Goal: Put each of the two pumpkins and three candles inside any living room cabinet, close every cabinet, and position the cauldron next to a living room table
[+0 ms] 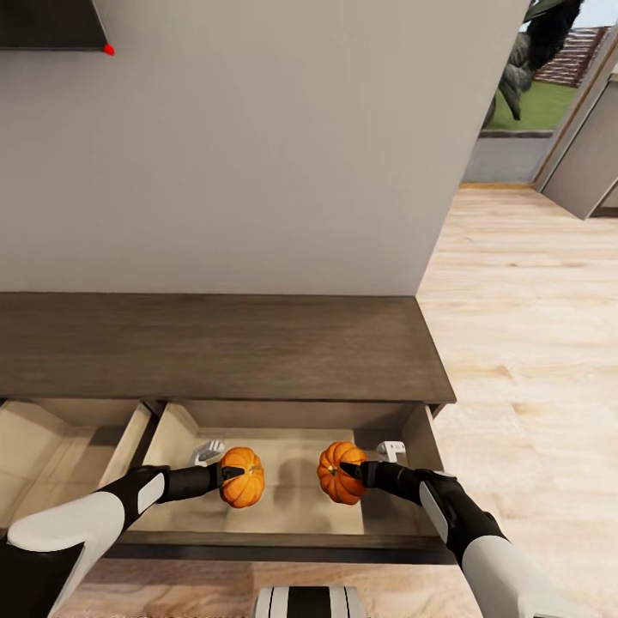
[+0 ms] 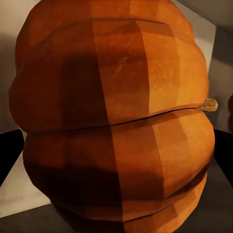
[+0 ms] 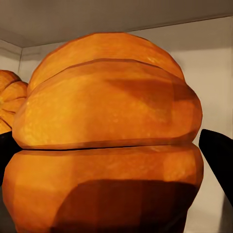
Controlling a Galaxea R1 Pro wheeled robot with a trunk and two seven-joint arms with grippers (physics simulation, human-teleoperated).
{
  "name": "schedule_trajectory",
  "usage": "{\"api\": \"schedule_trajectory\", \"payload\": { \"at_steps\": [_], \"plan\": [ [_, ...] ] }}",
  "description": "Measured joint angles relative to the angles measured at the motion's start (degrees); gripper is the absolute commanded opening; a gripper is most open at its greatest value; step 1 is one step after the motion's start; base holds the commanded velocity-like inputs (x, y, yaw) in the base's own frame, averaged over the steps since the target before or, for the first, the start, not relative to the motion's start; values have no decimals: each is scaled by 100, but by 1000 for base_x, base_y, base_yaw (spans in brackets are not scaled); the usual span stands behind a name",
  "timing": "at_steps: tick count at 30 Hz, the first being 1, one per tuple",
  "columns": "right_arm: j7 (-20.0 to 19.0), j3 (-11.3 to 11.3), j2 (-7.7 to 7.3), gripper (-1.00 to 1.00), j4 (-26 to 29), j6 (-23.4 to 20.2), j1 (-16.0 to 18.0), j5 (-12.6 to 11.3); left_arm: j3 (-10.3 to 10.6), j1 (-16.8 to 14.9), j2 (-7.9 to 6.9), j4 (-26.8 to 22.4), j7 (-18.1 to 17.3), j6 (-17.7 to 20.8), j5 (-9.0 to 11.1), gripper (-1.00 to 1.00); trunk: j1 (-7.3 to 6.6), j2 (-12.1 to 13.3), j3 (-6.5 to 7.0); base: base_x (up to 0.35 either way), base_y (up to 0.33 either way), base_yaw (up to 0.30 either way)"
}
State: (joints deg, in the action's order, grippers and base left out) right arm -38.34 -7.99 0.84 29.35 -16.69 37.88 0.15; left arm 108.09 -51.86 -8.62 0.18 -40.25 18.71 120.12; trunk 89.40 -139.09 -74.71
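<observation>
1. Two pumpkins sit low in the head view inside the open drawer (image 1: 283, 506) of the cabinet (image 1: 215, 348): the left pumpkin (image 1: 243, 477) at about 7 o'clock of the frame's centre, the right pumpkin (image 1: 340, 473) at about 5 o'clock.
2. The left end effector (image 1: 230, 472) is closed on the left pumpkin (image 2: 116, 121), gripping from its 9 o'clock side.
3. The right end effector (image 1: 350, 469) is clamped on the right pumpkin (image 3: 107, 141), from its 3 o'clock side.
4. The pumpkins are apart, a bare strip of drawer floor between them.
</observation>
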Motion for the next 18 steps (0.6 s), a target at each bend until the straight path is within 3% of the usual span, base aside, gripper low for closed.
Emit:
{"api": "schedule_trajectory", "payload": {
  "at_steps": [18],
  "plan": [
    [2,0,-5,-100,-9,0,0,0,2,0,18,-3,0,0,-5,-100,0,0,-163,0,0,0]
  ]
}}
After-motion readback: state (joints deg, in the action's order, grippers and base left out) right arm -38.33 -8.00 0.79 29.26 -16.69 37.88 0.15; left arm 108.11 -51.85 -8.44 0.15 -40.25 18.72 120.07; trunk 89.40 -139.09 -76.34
